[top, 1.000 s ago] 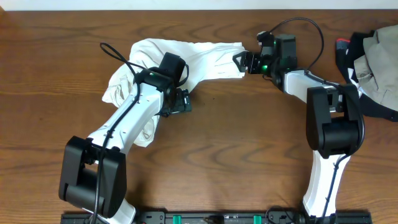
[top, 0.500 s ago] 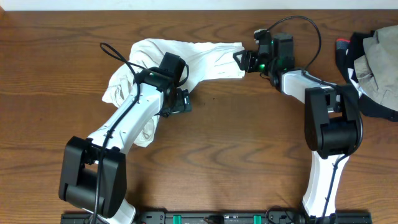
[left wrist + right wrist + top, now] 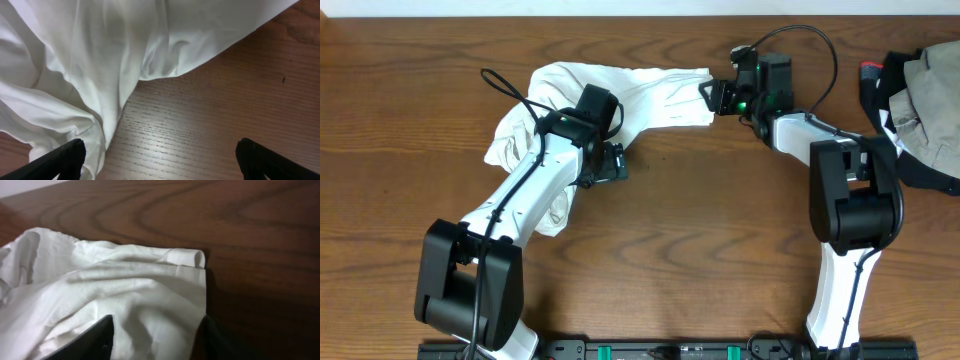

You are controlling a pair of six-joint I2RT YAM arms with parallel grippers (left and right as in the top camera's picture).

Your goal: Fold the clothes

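Observation:
The clothes (image 3: pixel 650 95) are a wrinkled white garment, spread from the back centre of the wooden table down to the left. My left gripper (image 3: pixel 610 160) hovers wide open at the garment's near edge. In the left wrist view the clothes (image 3: pixel 100 60) fill the top and left, and the left gripper (image 3: pixel 160 160) has bare wood between its fingers. My right gripper (image 3: pixel 708 97) is at the garment's right end. In the right wrist view its fingers straddle the hemmed corner of the clothes (image 3: pixel 125 290), with cloth filling the gap of the half-closed right gripper (image 3: pixel 157 340).
A heap of other clothing (image 3: pixel 920 100), khaki over dark fabric, lies at the table's right edge beside the right arm. A black mounting rail (image 3: pixel 670 350) runs along the front edge. A black cable (image 3: pixel 505 85) loops over the garment's left part.
The right gripper's fingers have come closer together around the garment's right corner, and it has barely moved. The left arm and gripper have not moved.

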